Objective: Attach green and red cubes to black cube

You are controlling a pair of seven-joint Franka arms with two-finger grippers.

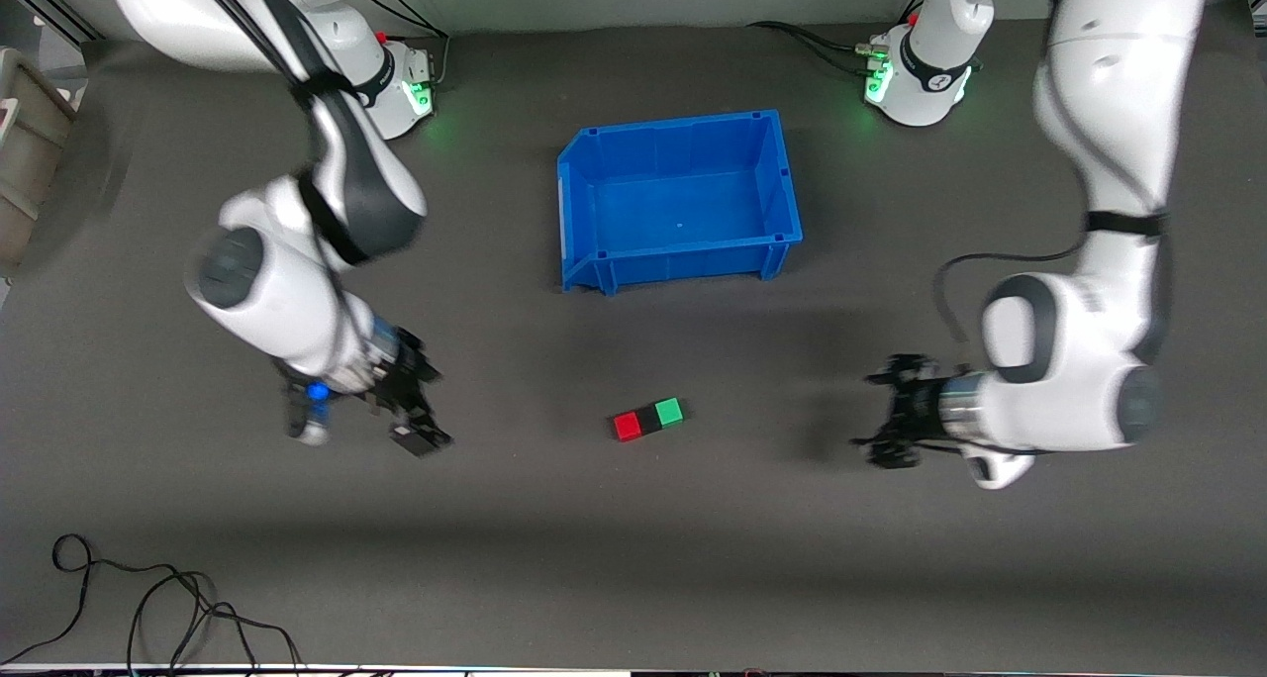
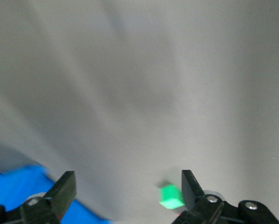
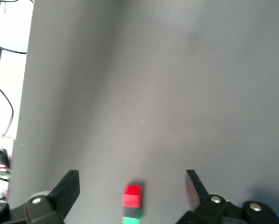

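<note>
The red cube (image 1: 627, 426), the black cube (image 1: 648, 419) and the green cube (image 1: 669, 411) lie touching in one short row on the grey mat, black in the middle, nearer to the front camera than the blue bin (image 1: 679, 197). My right gripper (image 1: 426, 410) is open and empty, high over the mat toward the right arm's end, apart from the row. Its wrist view shows the gripper (image 3: 131, 186), the red cube (image 3: 132, 196), the black cube (image 3: 132, 212) and the green cube (image 3: 131, 220). My left gripper (image 1: 871, 415) is open and empty toward the left arm's end. Its wrist view shows the gripper (image 2: 127, 186) and the green cube (image 2: 171, 197).
The blue bin is open-topped and stands at mid-table; a corner of it shows in the left wrist view (image 2: 17, 186). Loose black cables (image 1: 148, 608) lie near the front edge at the right arm's end. A grey-brown box (image 1: 25, 152) stands off the table's end there.
</note>
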